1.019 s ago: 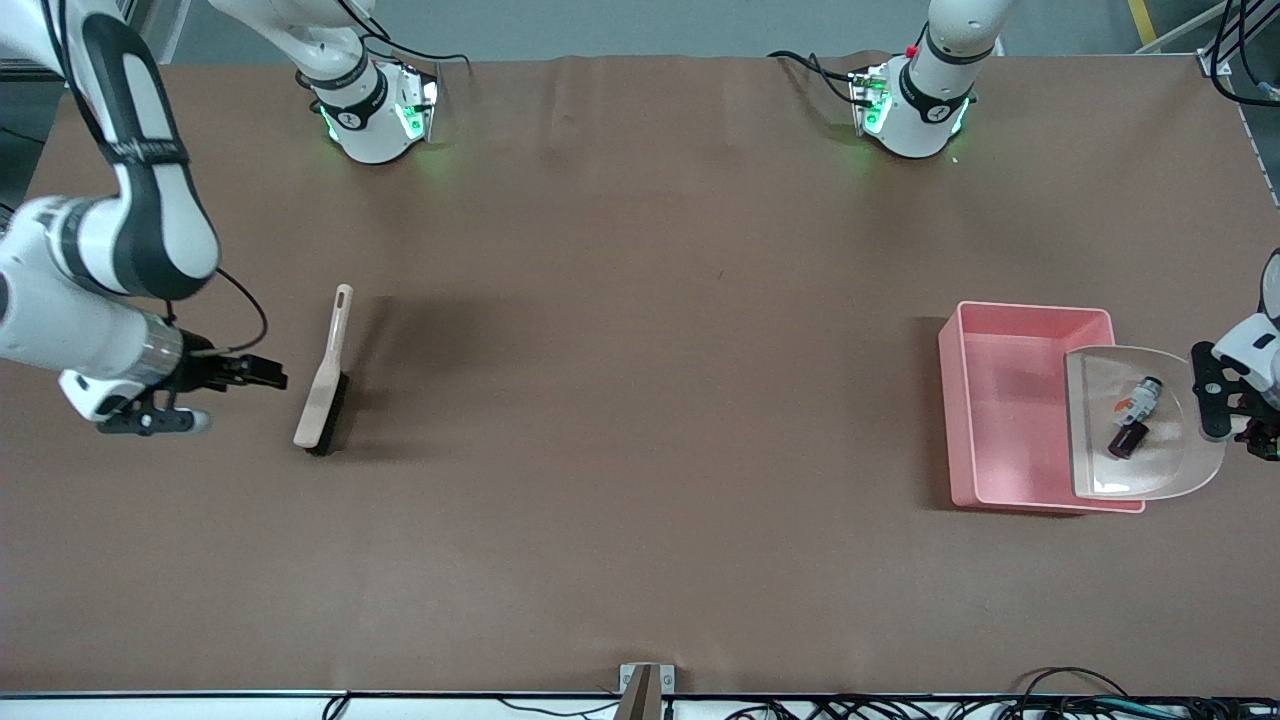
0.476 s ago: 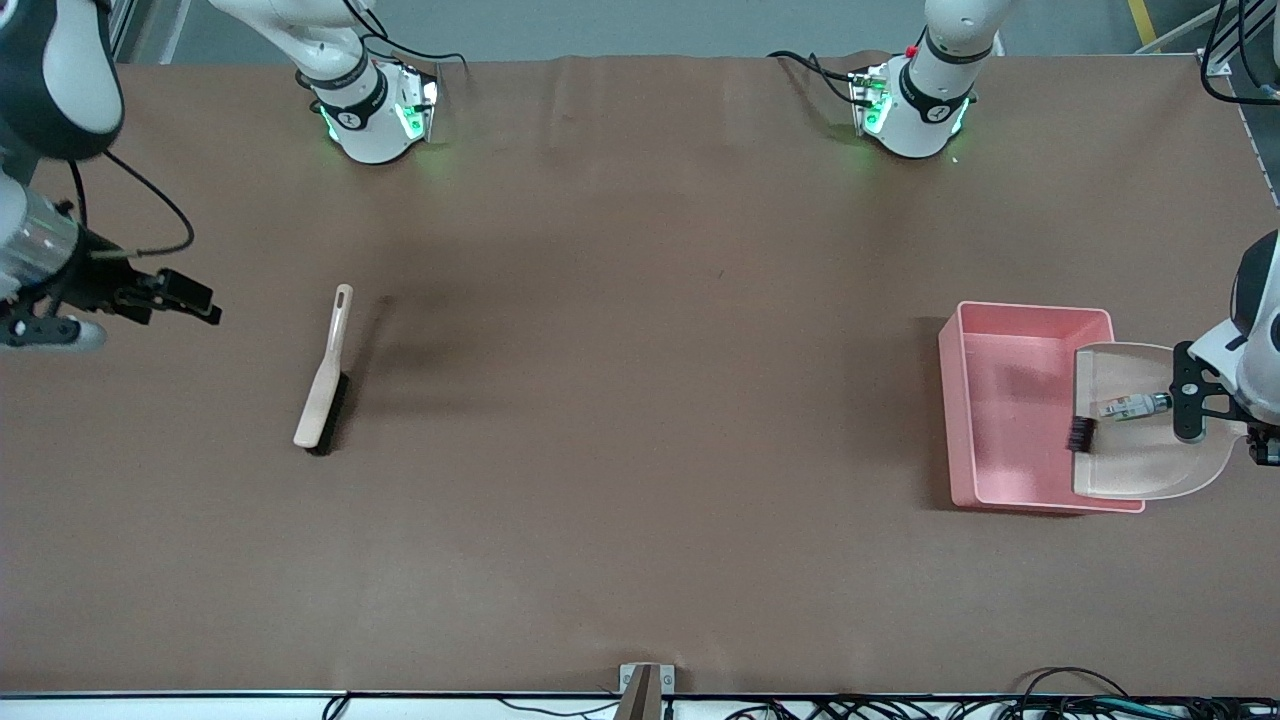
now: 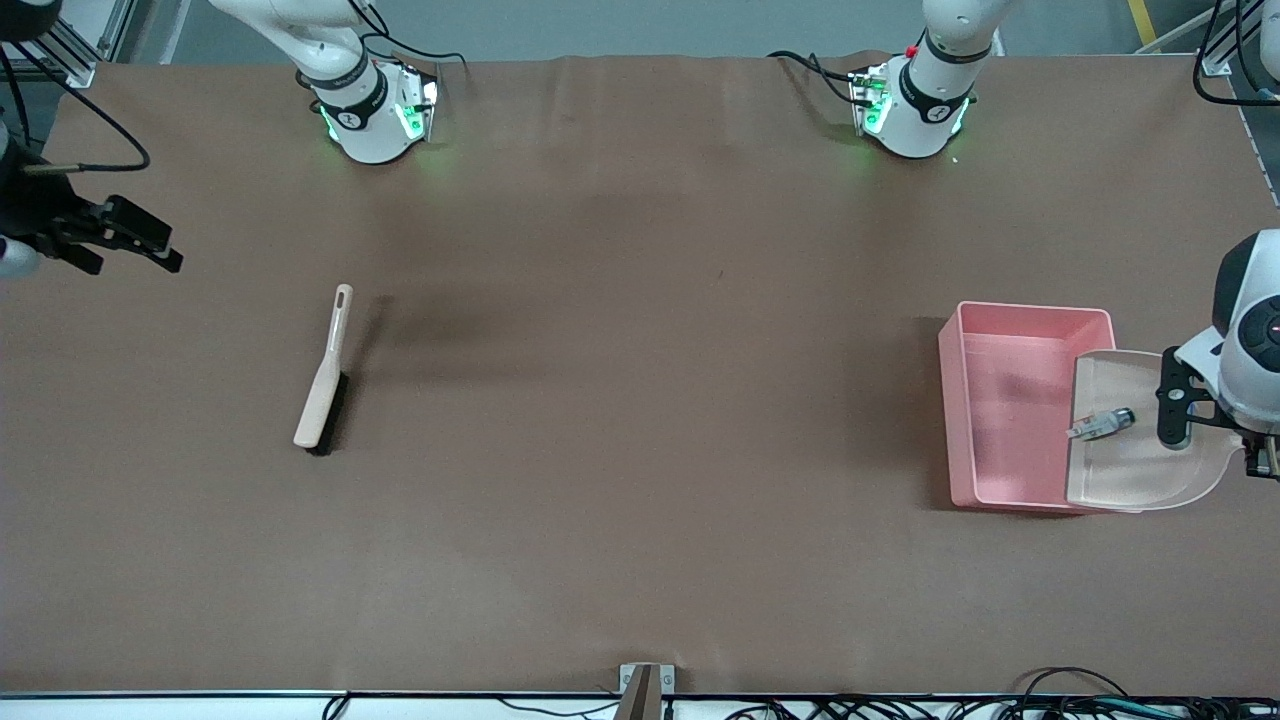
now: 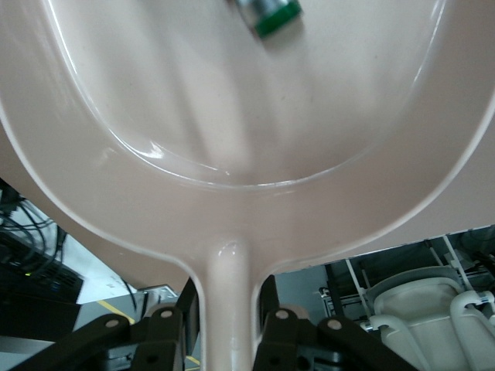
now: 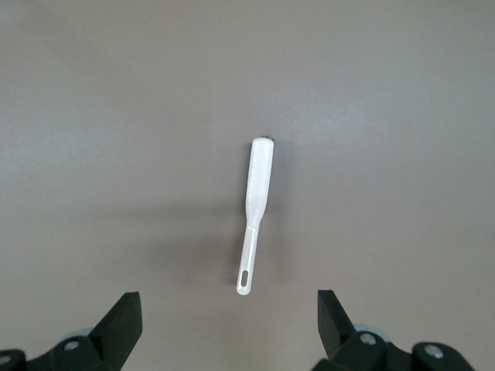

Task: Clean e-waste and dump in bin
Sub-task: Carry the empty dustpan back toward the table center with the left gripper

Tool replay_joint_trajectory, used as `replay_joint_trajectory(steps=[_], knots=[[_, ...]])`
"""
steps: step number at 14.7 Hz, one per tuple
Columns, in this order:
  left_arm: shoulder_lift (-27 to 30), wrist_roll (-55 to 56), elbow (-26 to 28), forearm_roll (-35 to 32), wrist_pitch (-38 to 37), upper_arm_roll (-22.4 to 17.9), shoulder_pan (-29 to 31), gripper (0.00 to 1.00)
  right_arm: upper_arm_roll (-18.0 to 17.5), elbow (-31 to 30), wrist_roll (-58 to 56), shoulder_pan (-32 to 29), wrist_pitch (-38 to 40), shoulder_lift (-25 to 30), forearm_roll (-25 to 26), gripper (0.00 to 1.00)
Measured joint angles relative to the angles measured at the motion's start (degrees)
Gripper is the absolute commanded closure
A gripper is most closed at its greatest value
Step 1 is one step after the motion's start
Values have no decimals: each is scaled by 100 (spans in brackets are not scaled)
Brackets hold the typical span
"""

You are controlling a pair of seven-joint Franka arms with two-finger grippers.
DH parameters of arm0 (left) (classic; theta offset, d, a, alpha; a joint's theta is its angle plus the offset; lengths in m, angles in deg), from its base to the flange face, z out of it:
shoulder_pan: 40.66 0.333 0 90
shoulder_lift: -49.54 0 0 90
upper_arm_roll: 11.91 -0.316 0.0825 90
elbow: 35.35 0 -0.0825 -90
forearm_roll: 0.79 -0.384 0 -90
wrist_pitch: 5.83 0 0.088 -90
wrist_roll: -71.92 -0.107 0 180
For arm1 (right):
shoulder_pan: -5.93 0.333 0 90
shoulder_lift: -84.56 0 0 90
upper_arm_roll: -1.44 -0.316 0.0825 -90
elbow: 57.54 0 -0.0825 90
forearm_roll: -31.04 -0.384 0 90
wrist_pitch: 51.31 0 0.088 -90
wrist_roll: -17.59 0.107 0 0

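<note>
Left gripper (image 4: 228, 336) squeezes dustpan (image 3: 1140, 470) handle over bin (image 3: 1000, 400) | tip more, slowly, white piece (image 3: 1098, 424) slides | right gripper (image 5: 228, 328) wide open, empty, waits upper left, brush (image 3: 322, 385) on bench (image 3: 640, 400)

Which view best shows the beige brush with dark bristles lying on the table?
The right wrist view: the beige brush with dark bristles lies whole and centred below the open right gripper. The front view shows it small, toward the right arm's end. The left wrist view misses it.

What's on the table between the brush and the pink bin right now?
Nothing: the front view shows only bare brown table between the brush and the bin.
</note>
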Motion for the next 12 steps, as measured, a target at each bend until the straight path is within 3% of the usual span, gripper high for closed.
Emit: replay_joint_trajectory(steps=[8,12], knots=[[6,105,-25,-551,-707,-2,-542,88,67,671,16,-22,718,-23,42,0],[14,166,-284,-471,-715,293,-567,89,33,833,27,267,731,-61,607,0]])
